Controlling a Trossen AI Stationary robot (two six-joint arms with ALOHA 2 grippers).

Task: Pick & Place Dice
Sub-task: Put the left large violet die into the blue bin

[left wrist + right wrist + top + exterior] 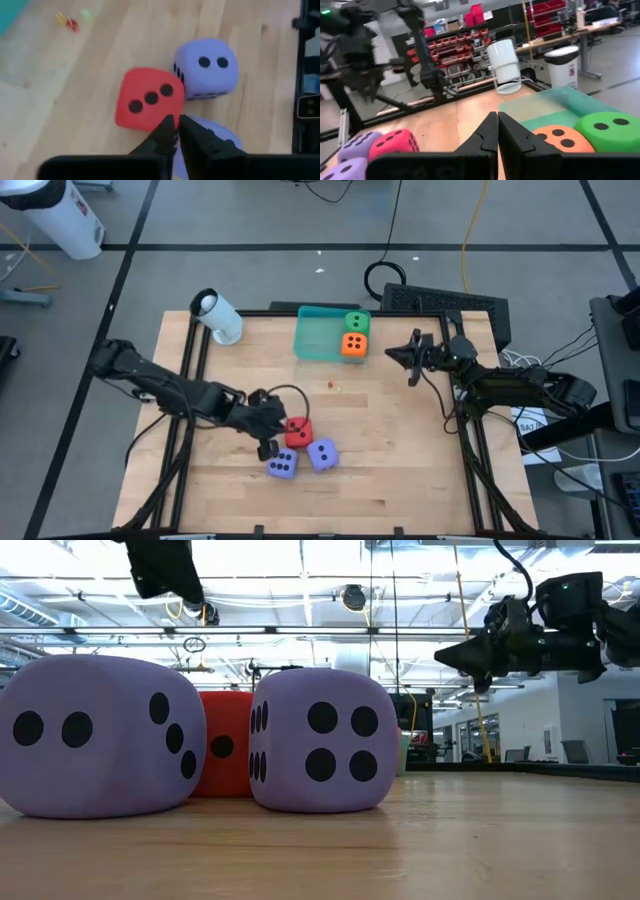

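Observation:
A red die (297, 432) rests on the table, touching two purple-blue dice (281, 465) (322, 455) near the near edge. In the low view the purple-blue dice (95, 735) (322, 740) stand in front of the red die (225, 745). A green die (357, 323) and an orange die (353, 345) sit in the teal tray (315, 338) at the far edge. My left gripper (268, 442) is shut and hangs above the red die's (150, 100) left side, well over the dice. My right gripper (412, 362) is shut and raised to the right of the tray.
A white cylinder (217, 317) lies at the table's far left corner. Small coloured bits (332, 387) lie mid-table. A dark flat device (450, 305) and cables sit beyond the far right corner. Bare wood (400, 440) stretches between the dice and the right arm.

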